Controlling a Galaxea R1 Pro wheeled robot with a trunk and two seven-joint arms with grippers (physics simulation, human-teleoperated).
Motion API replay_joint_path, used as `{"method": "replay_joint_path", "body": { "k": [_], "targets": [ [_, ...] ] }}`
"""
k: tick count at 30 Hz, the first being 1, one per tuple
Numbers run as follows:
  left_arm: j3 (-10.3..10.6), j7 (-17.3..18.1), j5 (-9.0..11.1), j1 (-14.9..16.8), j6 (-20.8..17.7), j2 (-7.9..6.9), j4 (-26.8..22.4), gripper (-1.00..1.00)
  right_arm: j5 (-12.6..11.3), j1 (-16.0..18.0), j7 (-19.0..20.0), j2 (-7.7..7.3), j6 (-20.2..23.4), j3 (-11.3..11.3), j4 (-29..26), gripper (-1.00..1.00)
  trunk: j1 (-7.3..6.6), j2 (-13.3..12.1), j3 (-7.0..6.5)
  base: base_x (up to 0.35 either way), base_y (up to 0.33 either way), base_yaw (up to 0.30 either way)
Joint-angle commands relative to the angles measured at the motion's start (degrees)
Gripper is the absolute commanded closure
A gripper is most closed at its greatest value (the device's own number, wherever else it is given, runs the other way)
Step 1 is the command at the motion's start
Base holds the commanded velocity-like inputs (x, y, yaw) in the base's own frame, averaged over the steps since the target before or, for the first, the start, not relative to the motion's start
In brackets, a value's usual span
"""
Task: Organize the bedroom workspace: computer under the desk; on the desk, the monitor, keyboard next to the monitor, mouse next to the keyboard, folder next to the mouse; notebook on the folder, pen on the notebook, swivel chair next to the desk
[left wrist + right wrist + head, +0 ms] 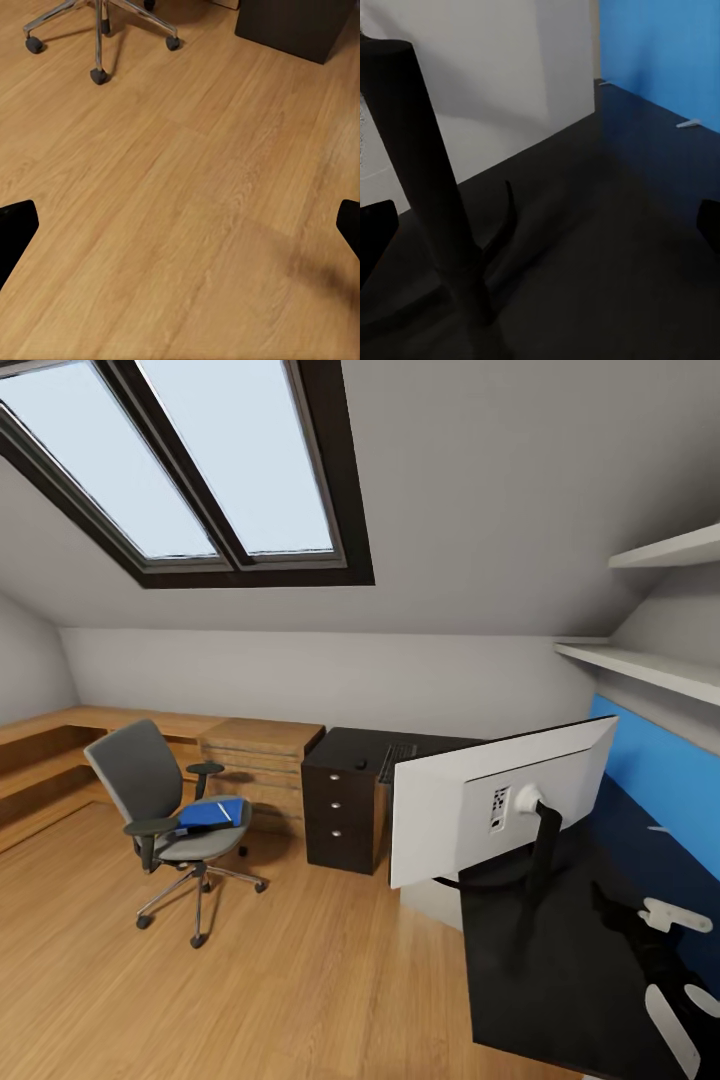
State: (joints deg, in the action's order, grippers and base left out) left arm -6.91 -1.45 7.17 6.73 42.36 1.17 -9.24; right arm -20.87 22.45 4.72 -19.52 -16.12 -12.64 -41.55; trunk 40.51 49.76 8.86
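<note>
The grey swivel chair (165, 805) stands on the wood floor at the left, apart from the desk. The blue folder (212, 813) lies on its seat. The black desk (560, 980) runs along the right, its drawers (340, 815) at the far end. The monitor (500, 800) stands on it, its white back towards me. Behind it lie the keyboard (397, 760) and the small black mouse (360, 763). A light grey box, the computer (430, 905), shows below the desk top. My left gripper (180, 229) is open over bare floor. My right gripper (540, 232) is open above the desk top (615, 225), by the monitor's stand (427, 187).
A light wooden drawer cabinet (260, 755) and low wooden shelving (50, 760) line the far wall under the sloped ceiling. A blue wall panel (660, 780) and white shelves (650, 665) sit over the desk. The chair's chrome base (97, 30) lies ahead of the left gripper.
</note>
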Motion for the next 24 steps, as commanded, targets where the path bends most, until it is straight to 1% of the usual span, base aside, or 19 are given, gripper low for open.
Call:
{"method": "replay_joint_path", "body": {
  "k": [1, 4, 7, 10, 16, 24],
  "targets": [
    [-0.1, 0.0, 0.0, 0.0, 0.1, 0.05, 0.0, -1.00, -0.6, 0.1, 0.6, 0.00, -0.2, 0.0, 0.0, -1.00, 0.01, 0.1, 0.09, 0.001, 0.000, 0.000],
    [-0.1, 0.0, -0.1, 0.0, 0.1, 0.26, 0.0, -1.00, -0.5, 0.1, 1.1, 0.01, -0.2, 0.4, 0.0, -1.00, 0.01, 0.1, 0.09, 0.000, 0.000, 0.000],
    [0.0, 0.0, -0.2, 0.0, 0.1, 0.36, 0.0, -1.00, -0.4, 0.1, 2.5, -0.05, -0.2, 2.1, -0.1, -1.00, 0.01, 0.1, 0.09, 0.000, 0.000, 0.000],
    [0.0, -0.1, -0.2, 0.0, 0.0, 0.38, 0.0, -1.00, -0.4, 0.1, 3.1, -0.06, -0.3, 3.1, -0.1, -1.00, 0.01, 0.1, 0.09, 0.000, 0.000, 0.000],
    [0.1, -0.1, -0.1, 0.0, -0.3, 0.34, 0.0, -1.00, -0.3, 0.1, 3.4, -0.06, -0.3, 3.7, 0.0, -1.00, 0.01, 0.1, 0.09, 0.000, 0.000, 0.000],
    [0.4, 0.4, -0.4, 0.0, -0.4, 0.38, 0.1, -1.00, -0.3, 0.1, 3.4, -0.07, -0.4, 3.8, 0.0, -1.00, 0.01, 0.1, 0.09, 0.000, 0.000, 0.000]
  ]
}}
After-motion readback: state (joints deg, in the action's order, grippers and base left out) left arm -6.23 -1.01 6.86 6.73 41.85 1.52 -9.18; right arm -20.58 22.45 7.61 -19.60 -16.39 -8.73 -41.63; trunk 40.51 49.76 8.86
